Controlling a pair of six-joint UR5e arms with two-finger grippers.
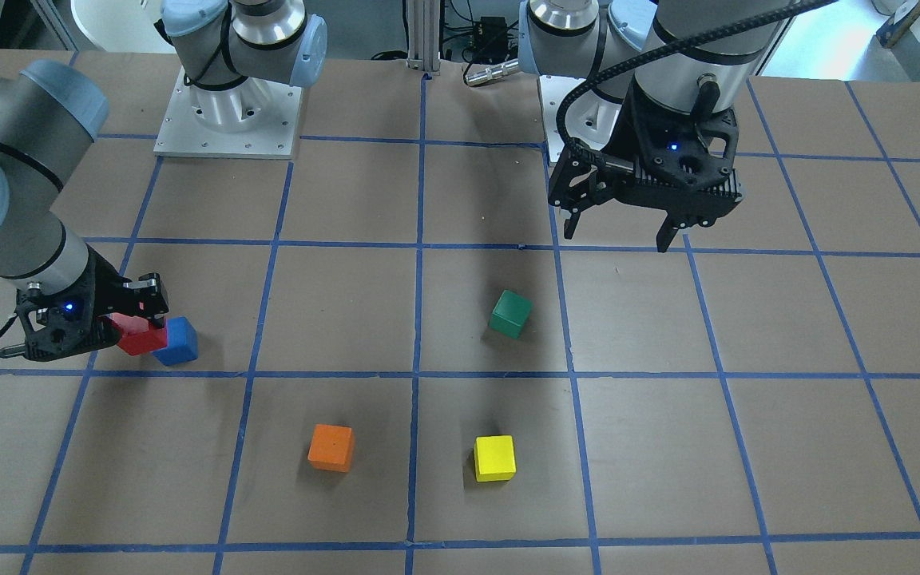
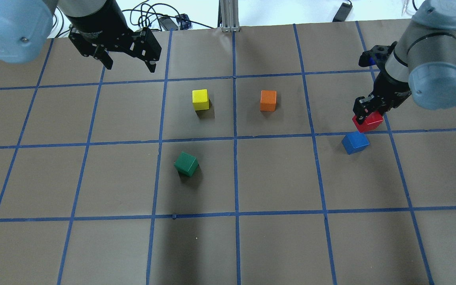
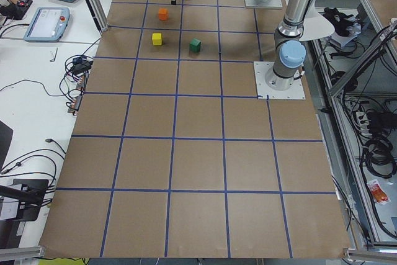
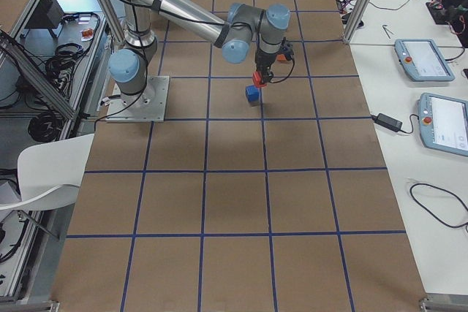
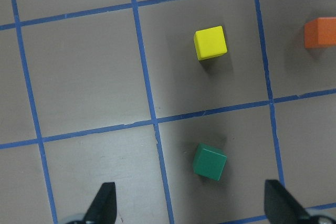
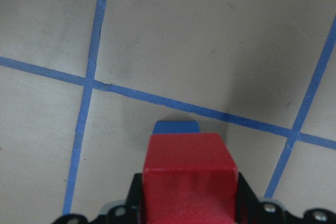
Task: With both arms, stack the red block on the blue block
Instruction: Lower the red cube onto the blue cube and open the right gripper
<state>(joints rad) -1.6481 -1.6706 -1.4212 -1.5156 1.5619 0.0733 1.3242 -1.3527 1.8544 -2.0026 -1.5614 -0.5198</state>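
Right gripper pinching the one red block just above the one blue block on the table, left gripper spread wide, one green block, one yellow block, one orange block, five in all

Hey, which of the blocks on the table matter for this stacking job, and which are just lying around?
In the job: red block, held in the right gripper; blue block.
Lying about: green block, yellow block, orange block.

A robotics lab: grid-taped table, teach pendants, loose cables, aluminium framing.
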